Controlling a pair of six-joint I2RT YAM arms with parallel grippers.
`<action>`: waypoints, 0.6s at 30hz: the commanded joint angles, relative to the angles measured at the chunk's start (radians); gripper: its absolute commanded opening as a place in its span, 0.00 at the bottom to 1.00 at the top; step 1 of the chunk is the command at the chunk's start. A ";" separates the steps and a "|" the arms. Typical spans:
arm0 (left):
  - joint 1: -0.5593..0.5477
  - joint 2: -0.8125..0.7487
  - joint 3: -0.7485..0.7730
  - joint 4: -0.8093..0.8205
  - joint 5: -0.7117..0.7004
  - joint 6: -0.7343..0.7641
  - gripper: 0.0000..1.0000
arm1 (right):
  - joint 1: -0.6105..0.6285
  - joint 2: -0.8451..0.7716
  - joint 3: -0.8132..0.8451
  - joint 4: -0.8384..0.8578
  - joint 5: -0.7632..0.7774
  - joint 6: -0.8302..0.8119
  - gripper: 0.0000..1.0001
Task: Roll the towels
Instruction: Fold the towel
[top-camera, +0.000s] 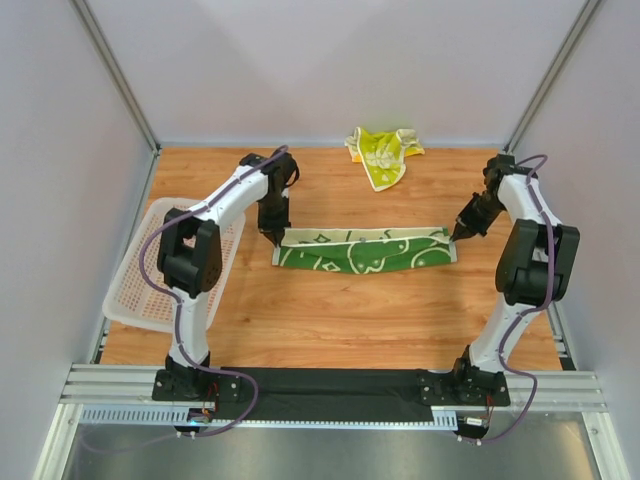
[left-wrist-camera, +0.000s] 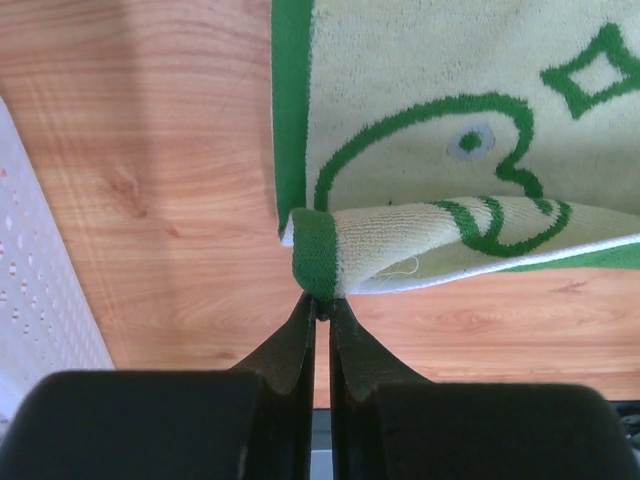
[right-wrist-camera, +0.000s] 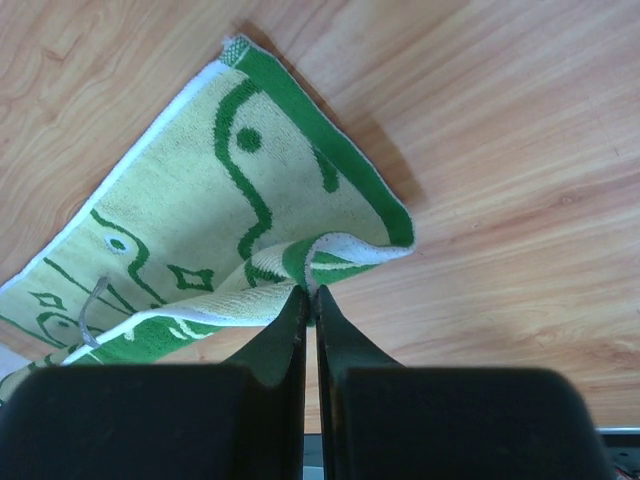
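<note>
A dark green towel with white pattern (top-camera: 365, 252) lies stretched across the middle of the table, its near edge folded over. My left gripper (top-camera: 276, 240) is shut on the towel's left corner (left-wrist-camera: 318, 262), pinching the folded green border. At the other end my right gripper (top-camera: 456, 237) is shut on the right corner (right-wrist-camera: 325, 262), where the cloth curls up. The pale underside with green figures (left-wrist-camera: 450, 100) shows in both wrist views. A second towel, yellow and lime-green (top-camera: 382, 152), lies crumpled at the back of the table, apart from both grippers.
A white perforated basket (top-camera: 152, 290) sits at the left table edge, beside the left arm; its wall (left-wrist-camera: 40, 290) shows in the left wrist view. Grey walls enclose the table on three sides.
</note>
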 joint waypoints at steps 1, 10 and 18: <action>0.012 0.028 0.065 -0.034 -0.005 0.020 0.00 | 0.012 0.049 0.079 -0.024 0.017 -0.022 0.00; 0.031 0.103 0.139 -0.049 -0.011 0.030 0.00 | 0.020 0.129 0.165 -0.044 0.025 -0.023 0.00; 0.051 0.166 0.211 -0.057 -0.015 0.043 0.00 | 0.031 0.206 0.251 -0.064 0.025 -0.019 0.00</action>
